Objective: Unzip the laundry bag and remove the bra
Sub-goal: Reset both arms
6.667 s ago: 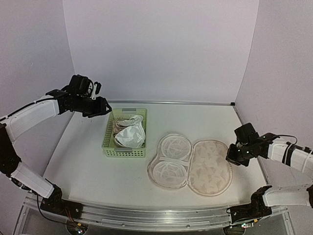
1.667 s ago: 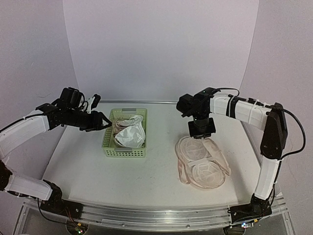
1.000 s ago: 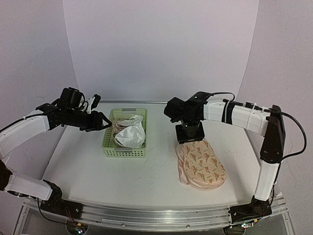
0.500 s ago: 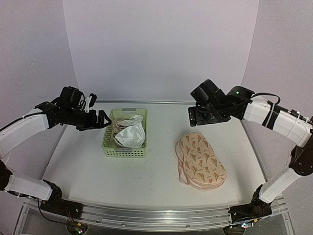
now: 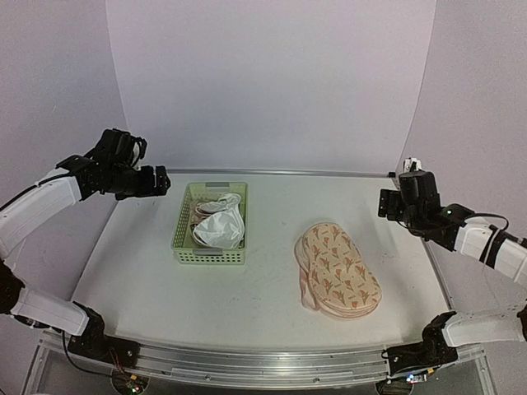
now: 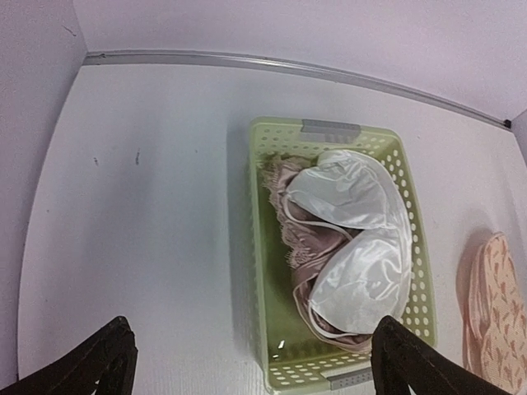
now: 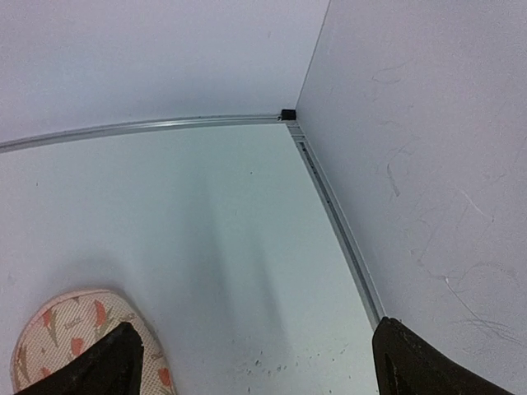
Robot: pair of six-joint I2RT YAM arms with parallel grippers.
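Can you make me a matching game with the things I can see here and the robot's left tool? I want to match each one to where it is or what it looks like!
Things:
1. laundry bag
2. basket
3. white bra
4. left tool

Clues:
a. light green, full of little holes
b. open, up in the air, holding nothing
c. lying inside the basket
d. pinkish with orange shapes, lying to the right of the basket

Right pairs: 1-d, 2-a, 3-c, 4-b

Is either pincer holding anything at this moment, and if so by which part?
Nothing is held. The left pincer and the right pincer both stand open and empty. The laundry bag lies apart from both.
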